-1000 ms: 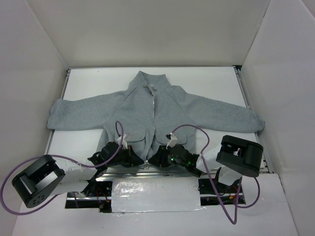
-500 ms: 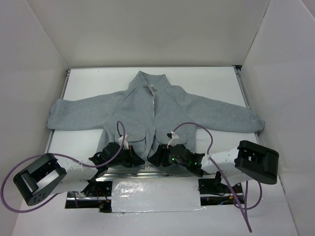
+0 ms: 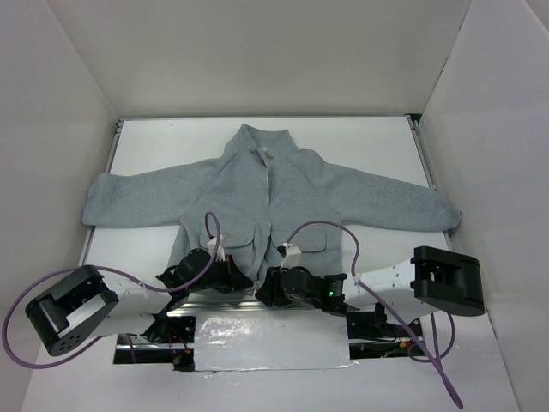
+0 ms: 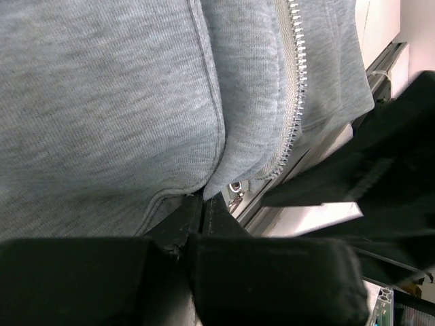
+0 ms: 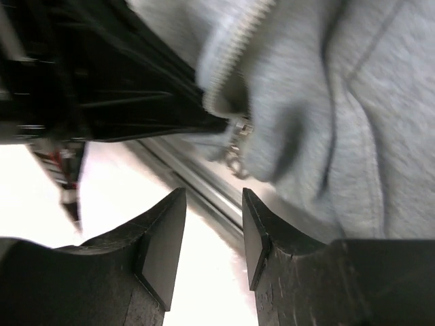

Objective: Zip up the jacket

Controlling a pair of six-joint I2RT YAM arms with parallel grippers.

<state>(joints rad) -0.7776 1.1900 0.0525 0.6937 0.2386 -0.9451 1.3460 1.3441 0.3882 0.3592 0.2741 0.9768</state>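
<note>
Right fingers [image 5: 162, 239] now nearer the bases, below jacket [image 3: 257, 184] hem.

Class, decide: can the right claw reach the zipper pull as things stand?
Probably yes. The pull hangs just ahead of the open right claw, with nothing between; the left claw pinches the jacket beside it.

White arm links [image 3: 390, 279] with black joints [image 3: 446, 279] are trailing purple cables [image 3: 326, 225]; the right claw [image 5: 213, 204] is showing matte black fingers [image 5: 160, 238].

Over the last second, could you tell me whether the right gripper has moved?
Yes. The right gripper has slid back from the jacket toward the near rail, slightly leftward.
</note>
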